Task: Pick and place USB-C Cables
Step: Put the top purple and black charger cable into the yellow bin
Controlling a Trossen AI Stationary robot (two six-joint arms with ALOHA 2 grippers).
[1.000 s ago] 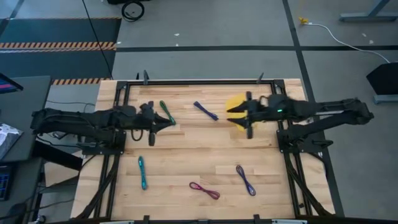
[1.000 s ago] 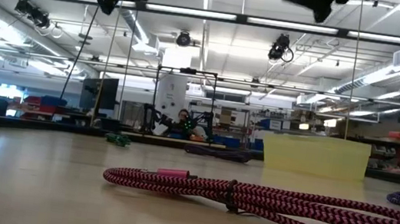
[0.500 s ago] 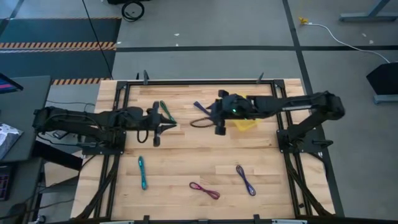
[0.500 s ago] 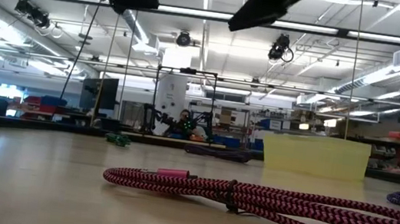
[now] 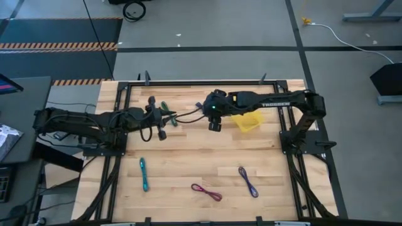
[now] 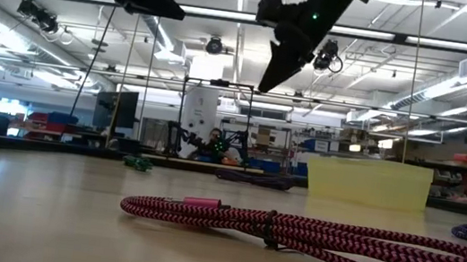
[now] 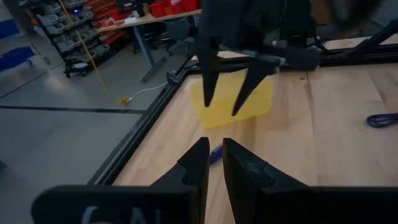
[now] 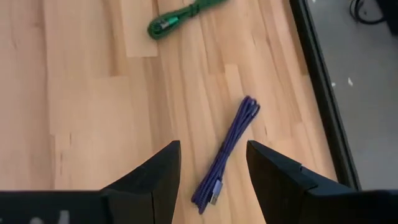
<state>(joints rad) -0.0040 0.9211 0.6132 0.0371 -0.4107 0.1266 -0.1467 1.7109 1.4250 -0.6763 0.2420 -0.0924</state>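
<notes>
In the right wrist view my right gripper [image 8: 211, 158] is open and points down, its fingers standing either side of a purple-blue cable [image 8: 227, 148] that lies flat on the wood below it, untouched. A green cable [image 8: 180, 17] lies beyond. From above, the right gripper [image 5: 206, 112] hides that purple-blue cable, left of the yellow tray [image 5: 246, 122]. My left gripper [image 7: 214, 152] is slightly open, hovers near the green cable [image 5: 166, 110] and faces the right gripper. The teal cable [image 5: 144, 174], the magenta cable [image 5: 206, 192] and the second purple-blue cable [image 5: 248, 181] lie toward the near edge.
The two grippers are close together near the table's far edge. The yellow tray [image 6: 369, 182] sits just right of the right gripper [image 6: 269, 77]. A black frame rail [image 8: 320, 93] runs along the table's edge beside the purple-blue cable. Bare wood lies mid-table.
My right gripper has swung from above the yellow tray toward the table's left, tipping down, and now hangs over the purple-blue cable near the far edge. The cables have kept their places.
</notes>
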